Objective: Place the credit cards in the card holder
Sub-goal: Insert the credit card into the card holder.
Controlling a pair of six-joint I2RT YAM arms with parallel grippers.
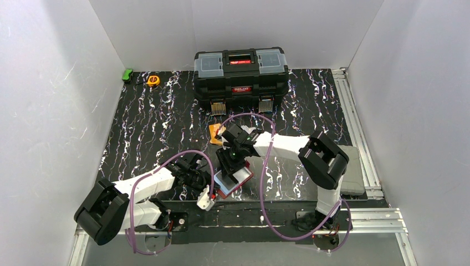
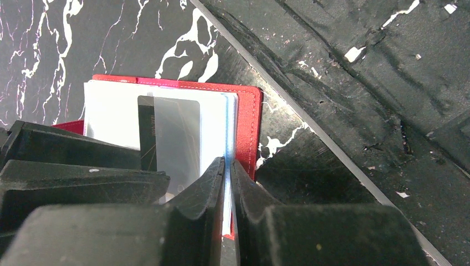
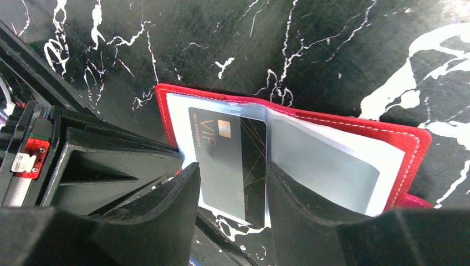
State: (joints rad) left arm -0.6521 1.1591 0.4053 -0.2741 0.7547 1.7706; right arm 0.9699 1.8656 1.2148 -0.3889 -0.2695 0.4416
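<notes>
L gripper [image 2: 227, 166]: fingers pressed together on the edge of card holder [image 2: 250, 111]; thin stack of clear pockets is pinched betw. them
R gripper [image 3: 230, 180]: fingers apart by the width of one card and open over VIP card [image 3: 224, 144], one finger at its exposed long edge
VIP card: dark grey w/ gold chip + thin gold lines; whole card lies over one page of the holder, a strip along one long side still out of the pocket; in left wrist view a clear sheet covers part of it
Card holder: lies open on black marbled table [image 1: 155, 127], near the front edge, betw. the 2 arms; red cover below, pale pockets facing up
Orange cards [image 1: 215, 133]: small pile on table, just behind R gripper, apart from the holder
Toolbox [image 1: 241, 72]: big, black, at back of table, well apart from the holder
Tape measure [image 1: 153, 80]: yellow, round, back left corner, near a small green object [image 1: 127, 75]
Arms: L reaches in low from the left, R bends over the holder from the right
</notes>
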